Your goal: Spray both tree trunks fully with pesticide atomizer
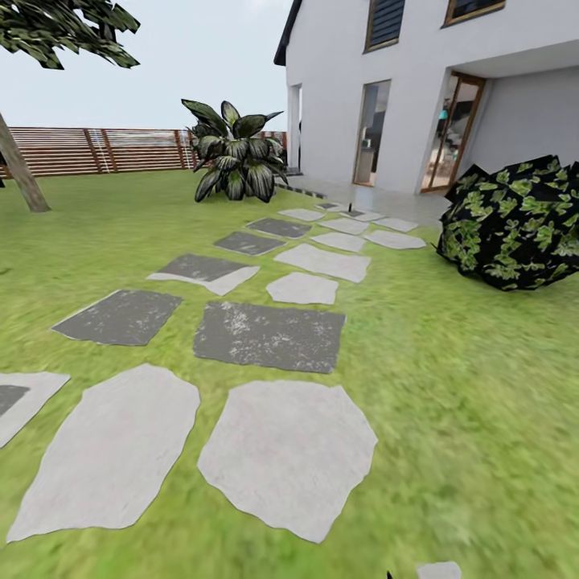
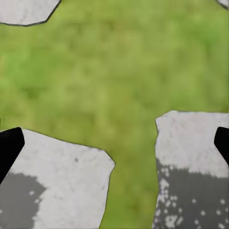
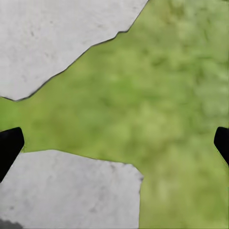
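I face the garden's green lawn with a path of grey paving slabs. One tree's pale grey-brown trunk leans at the far left before the brown slat fence, its leaves high above. The atomizer seems to be the small dark thing far up the path; the pesticide cloud is out of view. My left gripper hangs open over grass and two slabs, black fingertips wide apart with nothing between. My right gripper is open too, over grass between two pale slabs.
The white house with glass doors stands at the back right. A broad-leaved striped bush grows by its corner. A dark leafy shrub sits on the lawn at the right. Grass stretches on both sides of the path.
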You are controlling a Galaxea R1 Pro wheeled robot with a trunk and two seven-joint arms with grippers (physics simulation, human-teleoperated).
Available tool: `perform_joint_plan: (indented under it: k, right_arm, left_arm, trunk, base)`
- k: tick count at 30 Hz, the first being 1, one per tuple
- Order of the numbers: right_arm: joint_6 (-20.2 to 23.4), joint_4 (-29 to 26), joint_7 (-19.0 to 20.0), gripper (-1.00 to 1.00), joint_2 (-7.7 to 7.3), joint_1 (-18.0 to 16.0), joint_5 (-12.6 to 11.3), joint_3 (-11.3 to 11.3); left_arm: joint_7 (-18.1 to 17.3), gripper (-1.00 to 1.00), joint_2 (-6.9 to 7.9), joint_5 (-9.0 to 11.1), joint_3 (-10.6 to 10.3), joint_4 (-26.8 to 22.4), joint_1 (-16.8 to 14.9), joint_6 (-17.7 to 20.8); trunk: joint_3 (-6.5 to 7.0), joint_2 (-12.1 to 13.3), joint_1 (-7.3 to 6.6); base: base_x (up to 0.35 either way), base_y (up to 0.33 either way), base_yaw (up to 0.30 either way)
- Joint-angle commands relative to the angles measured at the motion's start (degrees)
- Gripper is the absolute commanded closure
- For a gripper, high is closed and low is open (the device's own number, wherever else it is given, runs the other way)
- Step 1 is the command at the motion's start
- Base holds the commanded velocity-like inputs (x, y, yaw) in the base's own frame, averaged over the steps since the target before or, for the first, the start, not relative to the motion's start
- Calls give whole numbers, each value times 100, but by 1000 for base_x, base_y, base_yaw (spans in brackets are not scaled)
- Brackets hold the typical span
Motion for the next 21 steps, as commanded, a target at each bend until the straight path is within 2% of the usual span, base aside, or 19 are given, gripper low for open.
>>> perform_joint_plan:
  k: [1, 21]
  right_arm:
    - [-15, 3, -1, -100, -2, -2, 32, 2]
    - [-15, 3, -2, -100, -2, 3, 32, 2]
  left_arm:
    - [-1, -100, -1, 7, 17, 6, -4, -19]
    - [-1, -100, -1, 10, 17, 23, -6, -19]
  trunk:
    - [-5, -2, 2]
    - [-5, -2, 2]
  base:
    - [337, 83, 0]
    - [337, 81, 0]
